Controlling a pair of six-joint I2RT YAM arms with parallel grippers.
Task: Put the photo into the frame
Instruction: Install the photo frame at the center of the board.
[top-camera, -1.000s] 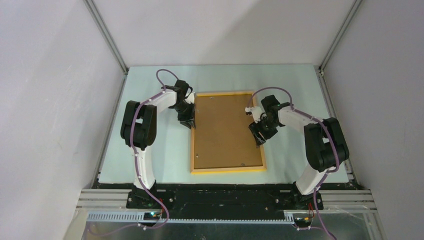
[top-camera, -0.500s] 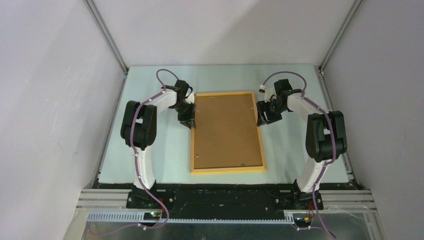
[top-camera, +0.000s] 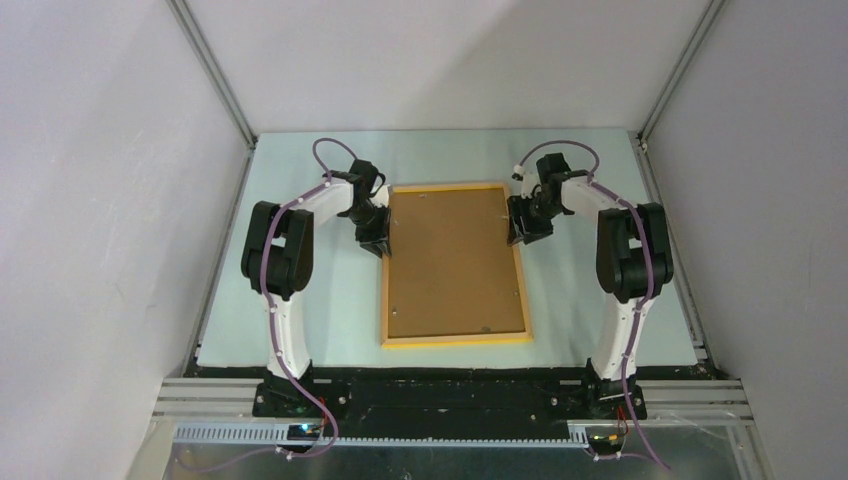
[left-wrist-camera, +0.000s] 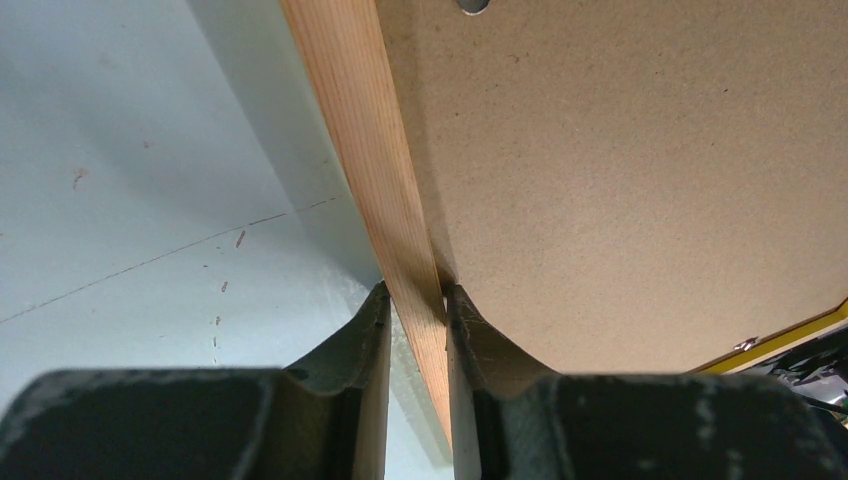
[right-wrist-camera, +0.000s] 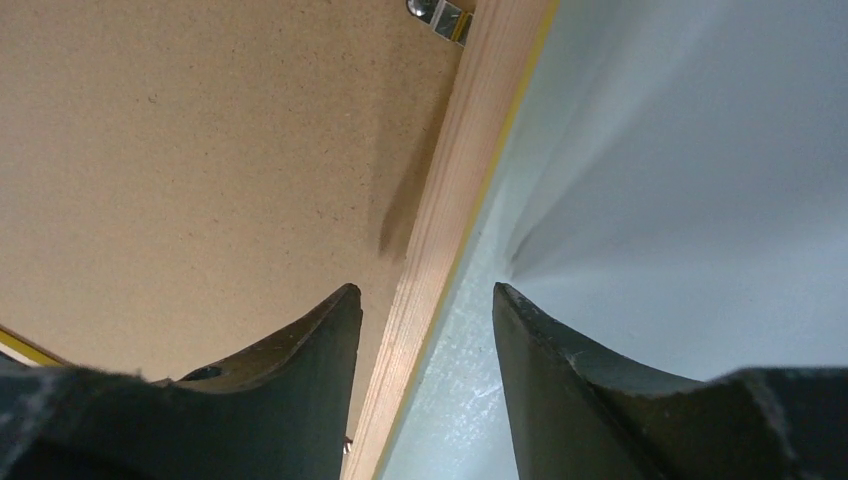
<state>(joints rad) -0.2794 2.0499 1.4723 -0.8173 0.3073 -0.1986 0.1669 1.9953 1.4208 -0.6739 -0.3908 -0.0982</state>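
The frame (top-camera: 455, 340) lies face down on the table, its yellow-orange wooden edges around a brown backing board (top-camera: 450, 260). The photo is hidden. My left gripper (top-camera: 378, 243) is at the far part of the frame's left edge. In the left wrist view the left gripper (left-wrist-camera: 415, 292) is shut on the wooden rail (left-wrist-camera: 365, 150). My right gripper (top-camera: 518, 232) is at the far part of the right edge. In the right wrist view the right gripper (right-wrist-camera: 425, 290) stands open astride the rail (right-wrist-camera: 455, 200), one finger over the backing board (right-wrist-camera: 200, 150), the other over the table.
The pale green table top (top-camera: 300, 300) is enclosed by grey walls on three sides. A small metal tab (right-wrist-camera: 435, 14) sits on the backing by the right rail. The arms' bases stand at the near edge.
My right arm has swung from the middle of the frame's right edge to its far part. The left arm and the frame have not moved.
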